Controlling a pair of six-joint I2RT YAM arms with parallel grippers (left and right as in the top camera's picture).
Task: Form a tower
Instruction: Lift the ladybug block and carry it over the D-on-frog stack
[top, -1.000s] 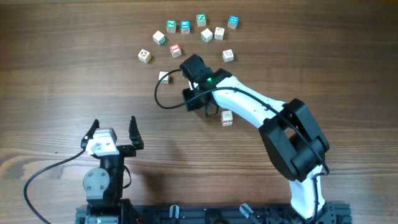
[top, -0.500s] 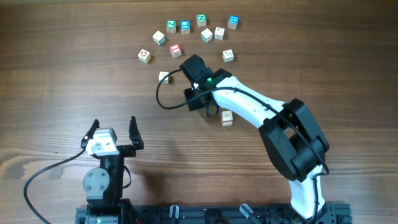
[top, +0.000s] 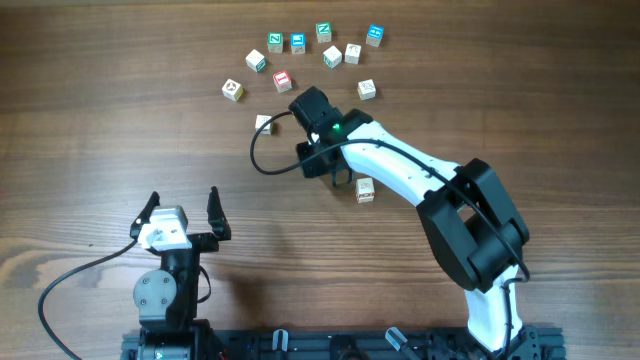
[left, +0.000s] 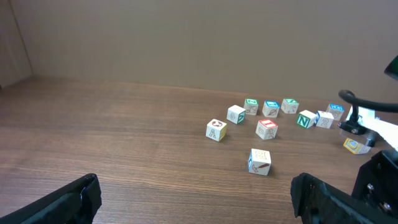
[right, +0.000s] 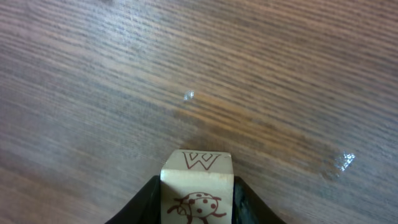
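Two arms, one cube held

Wooden table (top: 120, 120). Right arm (top: 400, 170) reaches to mid-table. Left gripper (top: 182, 212) sits near its base, jaws wide apart. I see the tower (top: 365, 189) just beside the right forearm; I cannot tell its height from above. Right gripper (right: 198, 205) pinches the W cube (right: 198, 163), ladybird face toward the camera.

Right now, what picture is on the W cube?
The cube shows a reddish-brown ladybug; the right wrist view shows it best.

I counted eleven loose cubes (top: 282, 80) on the table (top: 120, 120), one W cube (right: 198, 180) in my right claw (right: 198, 191), and perhaps one tower (top: 365, 190), unclear from above.
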